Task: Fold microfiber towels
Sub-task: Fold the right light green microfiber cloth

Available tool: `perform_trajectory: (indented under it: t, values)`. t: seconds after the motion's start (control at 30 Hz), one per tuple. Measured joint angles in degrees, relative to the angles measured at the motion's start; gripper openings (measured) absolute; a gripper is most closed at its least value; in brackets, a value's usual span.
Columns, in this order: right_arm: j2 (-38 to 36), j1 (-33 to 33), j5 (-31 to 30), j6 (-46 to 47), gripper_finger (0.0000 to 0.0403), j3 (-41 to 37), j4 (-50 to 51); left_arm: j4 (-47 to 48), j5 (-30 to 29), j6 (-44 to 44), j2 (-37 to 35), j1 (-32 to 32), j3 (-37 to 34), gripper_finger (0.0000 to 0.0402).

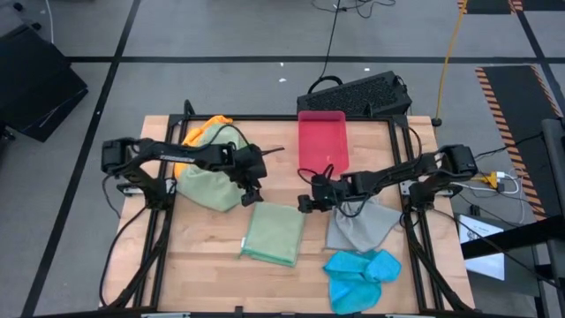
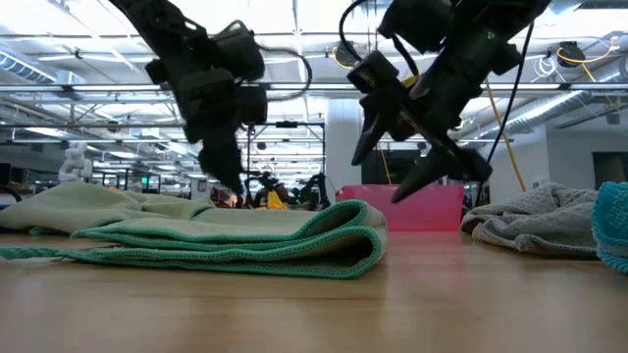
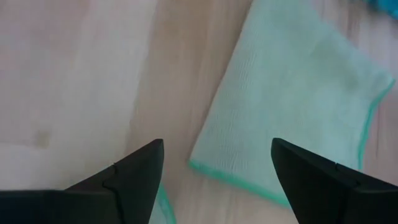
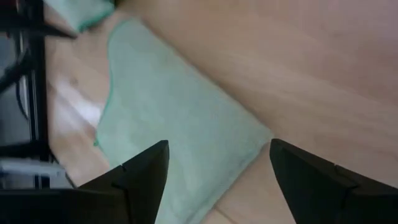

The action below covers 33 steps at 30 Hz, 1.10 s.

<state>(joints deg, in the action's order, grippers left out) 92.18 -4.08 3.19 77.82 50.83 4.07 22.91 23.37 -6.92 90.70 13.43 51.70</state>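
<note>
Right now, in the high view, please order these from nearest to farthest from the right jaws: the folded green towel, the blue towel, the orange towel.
Measured from the right gripper:
1. Folded green towel, just beside it, at the table's middle.
2. Blue towel, at the front right edge.
3. Orange towel, at the far left corner, behind the left arm.

A light wooden counter (image 1: pixel 212 265) with a butcher-block grain sits inside a black metal frame (image 1: pixel 159 221) on a grey floor marked with dark lines. A rectangular pink-red plastic tray (image 1: pixel 322 141) lies near the counter's far edge, its long sides running away from the front. Just beyond it, off the counter, a black perforated flat box (image 1: pixel 357 93) rests at an angle. A yellow cable (image 1: pixel 452 44) runs across the floor to the right, near orange-and-black hazard striping (image 1: pixel 512 97).
</note>
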Motion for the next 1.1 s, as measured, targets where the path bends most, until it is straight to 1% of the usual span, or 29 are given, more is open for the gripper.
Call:
perform_trajectory:
  t: [0.17, 0.27, 0.37, 0.57, 0.7, 0.77, 0.9, 1.1]
  values:
    - [3.24, 0.02, 0.13, -2.00, 0.0258, -0.02, -0.56, -0.36, 0.99, 0.84, 4.12, 0.00, -0.02, 0.0300]
    - [4.59, 0.00, 0.25, -2.01, 0.0256, -0.02, -1.46, -0.49, 2.19, 1.64, 5.35, 0.00, -0.02, 0.0291]
    - [5.37, 0.05, 0.19, -2.03, 0.0255, -0.02, -2.62, -0.15, 3.59, 3.11, 6.45, 0.00, 0.00, 0.0271]
    - [7.86, 0.33, 0.15, -2.71, 0.0255, 0.00, -5.02, 0.69, 3.66, 3.76, 6.55, 0.00, 0.00, 0.0227]
    - [10.40, 0.37, 2.44, -3.53, 0.0255, 0.11, -9.16, 1.43, 3.77, 4.08, 6.55, -0.05, -0.02, 0.0199]
    - [11.02, 0.37, 2.55, -3.56, 0.0252, 0.11, -10.24, 1.27, 3.74, 4.08, 6.55, -0.29, -0.02, 0.0184]
    - [11.20, 0.35, 2.55, -5.25, 0.0227, 0.13, -10.26, 1.02, 3.70, 3.95, 6.55, -0.55, -0.02, 0.0158]
    - [11.34, 0.21, 2.43, -6.10, 0.0160, 0.07, -10.00, 0.79, 3.18, 2.32, 6.55, -0.55, -0.02, 0.0137]
